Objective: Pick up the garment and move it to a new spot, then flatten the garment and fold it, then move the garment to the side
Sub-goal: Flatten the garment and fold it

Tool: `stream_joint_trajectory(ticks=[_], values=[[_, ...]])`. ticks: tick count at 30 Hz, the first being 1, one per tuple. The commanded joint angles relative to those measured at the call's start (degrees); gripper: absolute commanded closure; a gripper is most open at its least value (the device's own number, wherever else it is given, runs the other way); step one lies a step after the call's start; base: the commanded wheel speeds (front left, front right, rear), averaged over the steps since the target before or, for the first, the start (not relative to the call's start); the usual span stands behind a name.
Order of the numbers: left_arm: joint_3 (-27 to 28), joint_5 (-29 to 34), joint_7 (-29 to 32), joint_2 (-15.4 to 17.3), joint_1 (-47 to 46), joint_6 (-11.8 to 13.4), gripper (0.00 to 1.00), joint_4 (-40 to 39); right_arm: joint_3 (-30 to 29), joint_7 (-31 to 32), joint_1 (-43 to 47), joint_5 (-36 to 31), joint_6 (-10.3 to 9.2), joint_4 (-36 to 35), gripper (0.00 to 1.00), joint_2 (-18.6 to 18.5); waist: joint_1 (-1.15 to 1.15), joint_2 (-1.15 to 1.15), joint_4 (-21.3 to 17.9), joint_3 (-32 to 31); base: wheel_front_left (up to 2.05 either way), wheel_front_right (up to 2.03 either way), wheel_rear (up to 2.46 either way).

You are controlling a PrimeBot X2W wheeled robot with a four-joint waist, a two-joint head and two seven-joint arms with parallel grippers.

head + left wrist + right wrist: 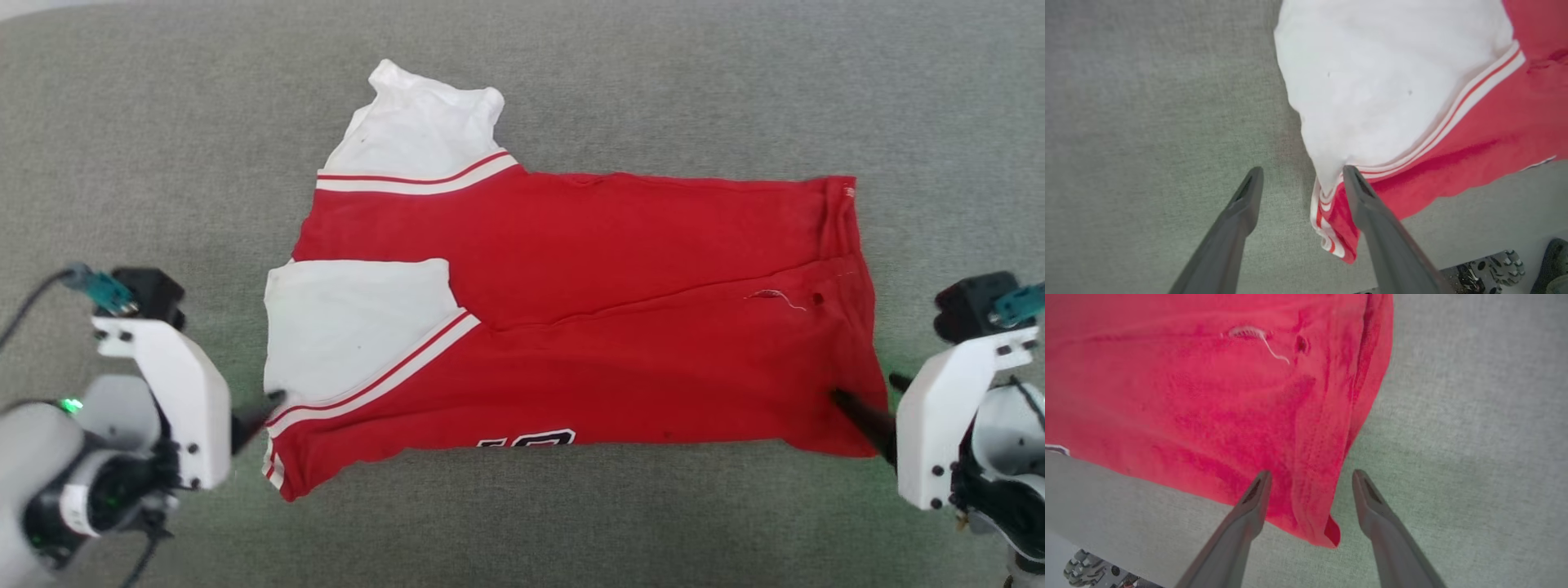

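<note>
The garment (620,310), red with white sleeves, lies folded lengthwise on the grey cloth surface (571,73). Its sleeves point left and its hem lies at the right. Black lettering peeks out at its near edge. My left gripper (265,408) stands open at the near left corner. In the left wrist view the striped corner of the garment (1331,204) rests between the spread fingers of the left gripper (1302,175), beside the right one. My right gripper (857,408) is open at the near right hem corner. There the garment (1208,396) lies loose between the fingers of the right gripper (1310,477).
Grey cloth surrounds the garment on all sides, with wide bare room at the back and along both ends. The surface's near edge shows low in both wrist views, with dark metal parts (1490,269) (1086,571) below it.
</note>
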Motion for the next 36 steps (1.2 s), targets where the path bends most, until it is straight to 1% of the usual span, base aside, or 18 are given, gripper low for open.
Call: stream_joint_trajectory(ticks=[1, 4, 7, 9, 11, 13, 16, 18, 22, 23, 26, 29, 32, 36], values=[[0.66, 0.81, 0.45, 1.36, -1.36, 0.39, 0.00, -1.07, -0.67, -1.32, 0.38, 0.06, -0.13, -1.77, 0.00, 1.05, 0.00, 0.00, -0.60, -0.38, 0.00, 0.00, 0.00], [1.19, 1.94, 0.98, 2.72, -3.07, 0.04, 0.00, -2.36, -1.64, -3.42, 0.24, -0.50, -0.12, -4.17, 0.00, 1.87, 0.00, 0.00, -1.20, -0.39, 0.00, 0.00, 0.00], [2.04, 3.32, 1.51, 3.99, -5.87, -0.91, 0.00, -2.34, -2.20, -8.09, -0.62, -1.36, -0.09, -7.41, 0.00, 3.91, 0.00, 0.00, -2.69, -0.21, 0.00, 0.00, 0.00], [2.72, 4.45, 1.61, 3.93, -8.21, -2.02, 0.00, -1.25, -2.02, -12.05, -1.38, -2.07, -0.09, -9.24, 0.00, 4.89, 0.00, 0.00, -3.95, 0.15, 0.00, 0.00, 0.00], [3.10, 5.42, 2.02, 3.39, -10.46, -3.79, 0.00, 0.29, -1.49, -16.22, -2.11, -2.59, -0.09, -10.72, 0.00, 6.08, 0.00, 0.00, -5.37, 0.54, 0.00, 0.00, 0.00], [3.56, 6.33, 2.45, 3.03, -13.11, -5.42, 0.00, 2.95, -0.45, -20.69, -2.90, -3.67, -0.09, -11.88, 0.00, 6.31, 0.00, 0.00, -6.95, 1.05, 0.00, 0.00, 0.00], [4.27, 7.84, 2.15, 1.10, -17.42, -8.60, 0.00, 7.58, 0.94, -27.74, -4.20, -4.96, -0.09, -12.90, 0.00, 7.48, 0.00, 0.00, -9.25, 2.01, 0.00, 0.00, 0.00], [4.76, 8.99, 1.69, -0.15, -20.30, -10.84, 0.00, 11.32, 1.79, -32.34, -4.77, -5.97, -0.09, -13.12, 0.00, 8.08, 0.00, 0.00, -10.88, 2.86, 0.00, 0.00, 0.00], [4.90, 10.04, 2.96, -2.51, -25.65, -14.09, 0.00, 18.87, 2.29, -40.25, -5.66, -8.36, -0.09, -12.47, 0.00, 10.12, 0.00, 0.00, -13.86, 4.69, 0.00, 0.00, 0.00], [4.74, 11.09, 3.51, -3.50, -27.94, -15.58, 0.00, 22.48, 2.19, -42.71, -5.72, -8.72, -0.09, -11.70, 0.00, 10.99, 0.00, 0.00, -15.20, 5.68, 0.00, 0.00, 0.00], [4.27, 11.84, 4.99, -4.97, -30.66, -16.94, 0.00, 27.72, 3.26, -44.47, -5.30, -8.79, -0.09, -10.61, 0.00, 11.79, 0.00, 0.00, -16.93, 7.13, 0.00, 0.00, 0.00], [4.27, 11.48, 6.57, -6.65, -33.05, -17.50, 0.00, 32.46, 4.03, -45.16, -5.34, -8.55, -0.09, -9.50, 0.00, 12.18, 0.00, 0.00, -18.22, 8.46, 0.00, 0.00, 0.00], [4.24, 11.25, 7.86, -8.22, -34.76, -17.27, 0.00, 36.86, 5.12, -44.74, -6.01, -8.43, -0.09, -8.58, 0.00, 12.43, 0.00, 0.00, -18.97, 9.76, 0.00, 0.00, 0.00], [2.50, 13.32, 9.90, -10.07, -36.56, -17.26, 0.00, 41.61, 6.14, -43.51, -7.42, -7.89, -0.09, -6.98, 0.00, 12.38, 0.00, 0.00, -19.18, 11.31, 0.00, 0.00, 0.00]])
